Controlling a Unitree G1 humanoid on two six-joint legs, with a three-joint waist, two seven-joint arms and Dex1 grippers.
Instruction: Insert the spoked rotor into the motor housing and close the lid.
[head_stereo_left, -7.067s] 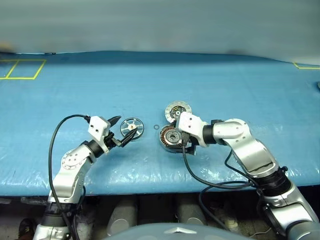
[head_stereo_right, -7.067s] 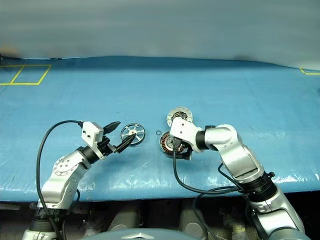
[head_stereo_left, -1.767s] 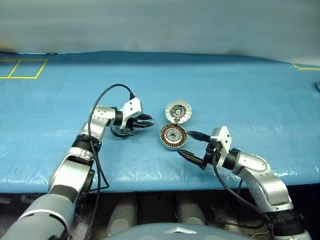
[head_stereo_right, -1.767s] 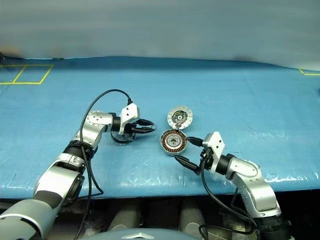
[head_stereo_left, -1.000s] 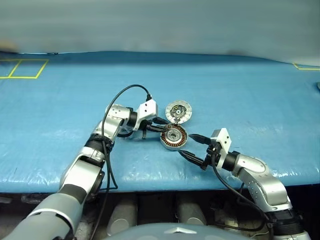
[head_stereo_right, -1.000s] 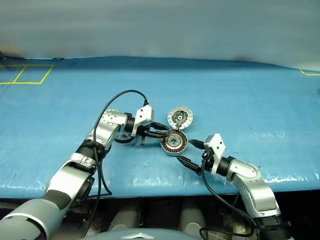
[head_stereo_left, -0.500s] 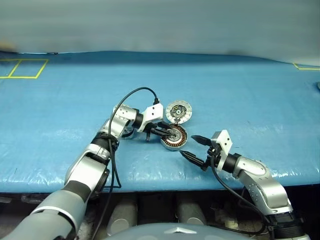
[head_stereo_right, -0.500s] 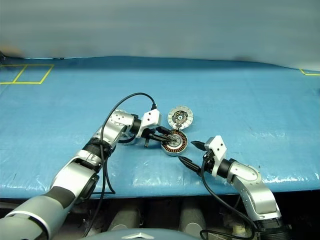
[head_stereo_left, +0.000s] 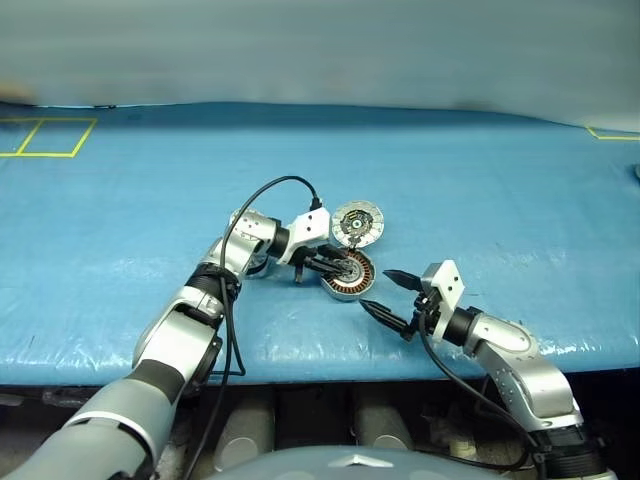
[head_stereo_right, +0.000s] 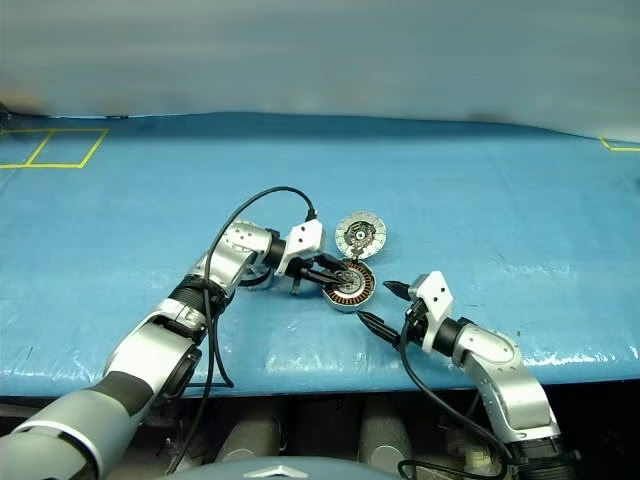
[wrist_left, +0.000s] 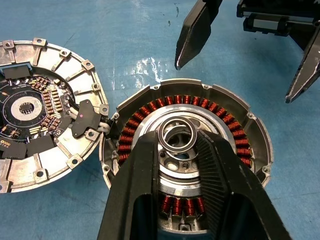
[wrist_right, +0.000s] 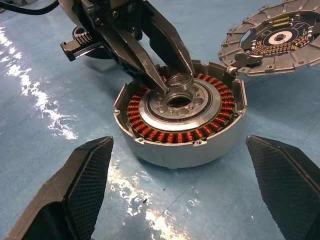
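The motor housing (wrist_left: 235, 135) is a round, shallow, cast-metal cup with a notched silver rim. Inside it, a ring of glossy copper-red windings surrounds a machined silver-grey centre pierced by small holes. The left gripper (wrist_left: 179, 139) reaches over the housing, its ribbed black fingers clenched on a small silver ring (wrist_right: 180, 79). This short, bright collar sits right at the housing's hub. Touching the housing's rim lies the lid (wrist_left: 55, 65), face up. It is a pale metal disc with radial ribs and bolt tabs around its edge, carrying a dark circuit board with rows of tiny components. A black tab and thin wires join it to the housing. The pale print on the board is too small to read. The right gripper (head_stereo_left: 375, 289) hangs just beside the housing, on the side away from the lid. Its fingers are spread wide and empty, and its pads (wrist_right: 87, 180) are black with a fine cross-hatched grain. A dark curved edge under the left forearm, near the housing, may be the spoked rotor (head_stereo_left: 252, 268), though it is mostly hidden. Everything rests on a wrinkled, glossy blue sheet (head_stereo_left: 500, 180), with yellow tape squares (head_stereo_left: 45, 137) well apart from the housing.
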